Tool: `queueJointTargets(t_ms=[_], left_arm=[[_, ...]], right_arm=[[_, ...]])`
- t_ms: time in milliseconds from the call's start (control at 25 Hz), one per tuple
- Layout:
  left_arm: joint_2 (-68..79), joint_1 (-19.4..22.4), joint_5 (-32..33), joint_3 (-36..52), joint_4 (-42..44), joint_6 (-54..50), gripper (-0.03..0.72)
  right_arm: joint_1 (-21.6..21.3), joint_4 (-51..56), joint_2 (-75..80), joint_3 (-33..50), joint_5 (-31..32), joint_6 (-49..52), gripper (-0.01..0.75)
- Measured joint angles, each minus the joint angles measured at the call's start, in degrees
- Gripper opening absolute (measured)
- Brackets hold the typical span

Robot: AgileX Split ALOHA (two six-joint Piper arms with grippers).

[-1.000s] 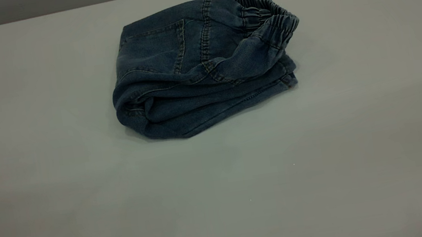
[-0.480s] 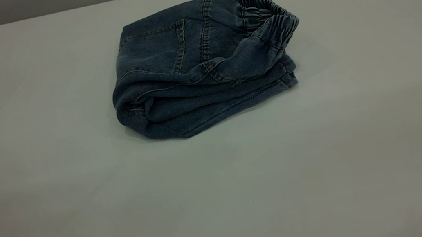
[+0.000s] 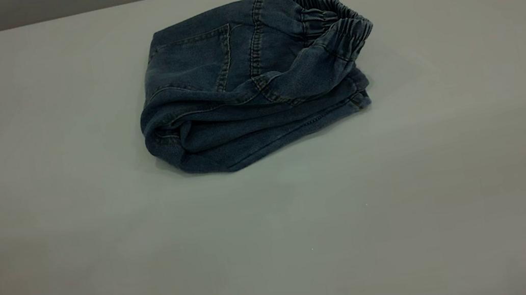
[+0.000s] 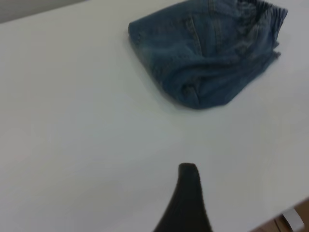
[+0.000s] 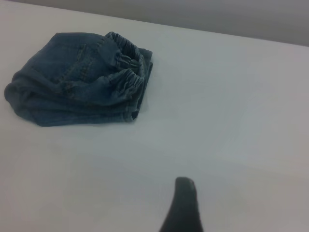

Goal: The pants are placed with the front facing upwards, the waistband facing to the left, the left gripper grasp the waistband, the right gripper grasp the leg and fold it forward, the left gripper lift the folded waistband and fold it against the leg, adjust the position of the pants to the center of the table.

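The pants (image 3: 243, 83) lie folded into a compact bundle at the far middle of the table (image 3: 105, 267), a back pocket facing up. The gathered waistband (image 3: 338, 23) sits on top at the bundle's right end. The folded leg (image 3: 261, 137) forms the lower layers toward the near side. Neither gripper shows in the exterior view. In the left wrist view the left gripper (image 4: 239, 193) hovers well back from the pants (image 4: 207, 53); only one black finger (image 4: 188, 198) shows, with nothing beside it. The right gripper (image 5: 217, 195) likewise shows one finger (image 5: 182, 208), far from the pants (image 5: 77, 82).
The table's far edge meets a grey wall (image 3: 17, 12) just behind the pants. In the left wrist view a table edge (image 4: 270, 220) runs close by the gripper, with a brown floor and a white tag (image 4: 292, 218) beyond it.
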Motion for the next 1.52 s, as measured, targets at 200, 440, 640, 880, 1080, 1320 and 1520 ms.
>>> queueJointTargets(t_ms=[200, 440, 640, 880, 1080, 1320, 1520], left_arm=[[-1.74, 8.07, 0.19, 0.0, -0.19, 0.05, 0.561], [-1.74, 19.72, 0.15, 0.0, -0.19, 0.05, 0.561], [-1.74, 22.65, -0.03, 0.0, -0.19, 0.05, 0.561], [-1.74, 22.65, -0.03, 0.0, -0.24, 0.05, 0.561], [-1.74, 22.59, -0.03, 0.0, -0.24, 0.05, 0.561], [-1.74, 22.59, -0.03, 0.0, -0.24, 0.01, 0.561], [-1.74, 22.59, -0.03, 0.0, -0.24, 0.01, 0.561]], right_arm=[[0.0, 0.0, 0.0, 0.0, -0.05, 0.0, 0.514], [0.0, 0.0, 0.0, 0.0, -0.05, 0.0, 0.514], [-1.26, 0.0, 0.0, 0.0, -0.05, 0.0, 0.514], [-1.84, 0.05, 0.0, 0.0, -0.05, 0.0, 0.513], [-1.84, 0.05, 0.0, 0.0, -0.05, 0.0, 0.513], [-1.84, 0.05, 0.0, 0.0, -0.05, 0.0, 0.513], [-1.84, 0.05, 0.0, 0.0, -0.05, 0.0, 0.513]])
